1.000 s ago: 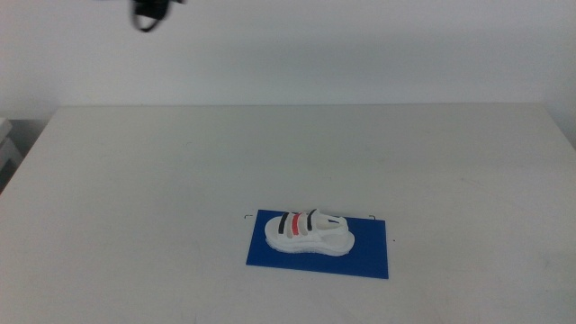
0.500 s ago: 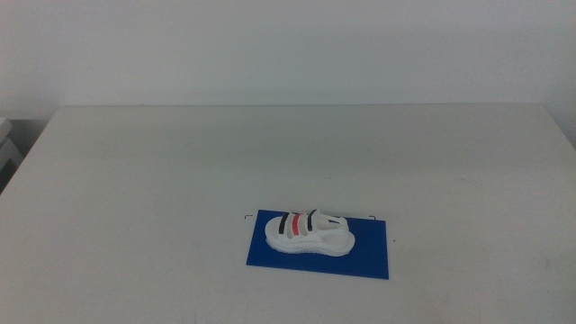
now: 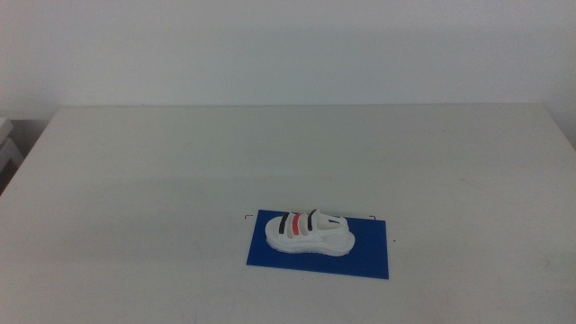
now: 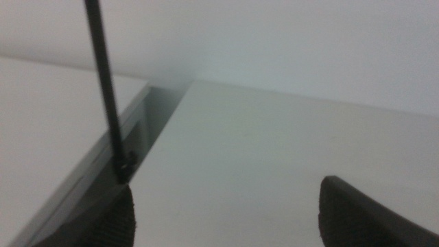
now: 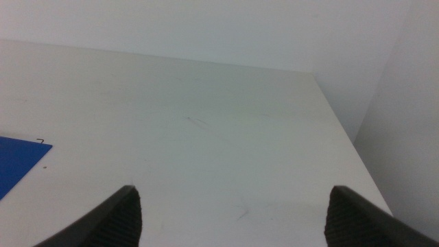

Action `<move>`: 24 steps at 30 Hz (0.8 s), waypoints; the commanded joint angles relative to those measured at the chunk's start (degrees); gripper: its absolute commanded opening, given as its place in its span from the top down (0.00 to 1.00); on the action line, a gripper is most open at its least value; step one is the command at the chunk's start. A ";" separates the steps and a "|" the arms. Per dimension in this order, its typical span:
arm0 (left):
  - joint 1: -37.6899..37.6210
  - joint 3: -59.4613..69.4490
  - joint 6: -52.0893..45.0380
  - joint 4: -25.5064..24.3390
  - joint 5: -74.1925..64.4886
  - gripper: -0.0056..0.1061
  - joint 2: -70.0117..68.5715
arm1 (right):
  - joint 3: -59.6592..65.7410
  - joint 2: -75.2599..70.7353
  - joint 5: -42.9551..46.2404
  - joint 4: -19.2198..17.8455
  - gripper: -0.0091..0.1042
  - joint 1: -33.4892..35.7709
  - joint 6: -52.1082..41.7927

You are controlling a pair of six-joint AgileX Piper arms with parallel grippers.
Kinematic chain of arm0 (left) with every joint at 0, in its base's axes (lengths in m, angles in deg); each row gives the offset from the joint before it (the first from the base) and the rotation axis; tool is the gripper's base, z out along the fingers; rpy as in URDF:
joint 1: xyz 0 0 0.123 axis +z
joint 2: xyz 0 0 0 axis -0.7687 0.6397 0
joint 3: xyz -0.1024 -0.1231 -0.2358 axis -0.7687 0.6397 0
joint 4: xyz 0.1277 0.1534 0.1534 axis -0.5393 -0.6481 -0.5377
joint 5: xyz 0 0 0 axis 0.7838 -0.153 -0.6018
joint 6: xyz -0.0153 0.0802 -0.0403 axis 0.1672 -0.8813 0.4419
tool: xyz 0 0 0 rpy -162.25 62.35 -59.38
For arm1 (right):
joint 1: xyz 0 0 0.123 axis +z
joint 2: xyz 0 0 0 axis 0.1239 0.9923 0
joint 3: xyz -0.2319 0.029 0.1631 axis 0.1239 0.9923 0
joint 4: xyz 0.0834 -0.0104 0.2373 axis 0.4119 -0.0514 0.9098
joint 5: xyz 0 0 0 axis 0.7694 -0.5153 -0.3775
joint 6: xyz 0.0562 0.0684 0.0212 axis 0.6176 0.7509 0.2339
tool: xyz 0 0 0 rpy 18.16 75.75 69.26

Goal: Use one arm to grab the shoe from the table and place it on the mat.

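The small white thick-soled shoe (image 3: pixel 309 233) with 2 black straps and 1 red strap lies on the flat, thin, deep-blue rectangular mat (image 3: pixel 369 259). It rests on its sole, lengthwise along the mat, and takes up the mat's left and middle part, so that a strip of blue stays bare on the mat's right side. The mat lies on the large plain white matte table (image 3: pixel 162 180), near the table's front edge and a little to the right of its middle. Nothing touches the shoe, and no arm shows in the middle view.

The left gripper (image 4: pixel 226 213) hangs above a bare part of the table, far from the mat; its 2 dark jaws stand wide apart and there is nothing between them. Beside this gripper the table's edge shows, with a thin black rod (image 4: pixel 106 89) standing upright next to it.

The right gripper (image 5: pixel 233 216) is also above the bare table, to the right of the mat. Its jaws are spread wide and hold nothing. One blue corner of the mat shows in the right wrist view, well apart from the jaws.
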 commanded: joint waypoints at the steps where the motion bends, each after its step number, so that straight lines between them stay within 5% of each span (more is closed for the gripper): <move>1: -0.08 2.35 -1.52 1.88 8.90 0.14 -3.85 | 0.29 0.15 4.18 -0.46 0.23 -0.10 -0.57; 11: 0.13 16.28 -27.43 22.68 12.30 0.14 -18.67 | 0.29 0.15 4.18 -0.46 0.23 -0.10 -0.57; 24: 0.13 22.85 -28.03 26.20 16.76 0.14 -19.08 | 0.29 0.15 4.18 -0.46 0.23 -0.10 -0.57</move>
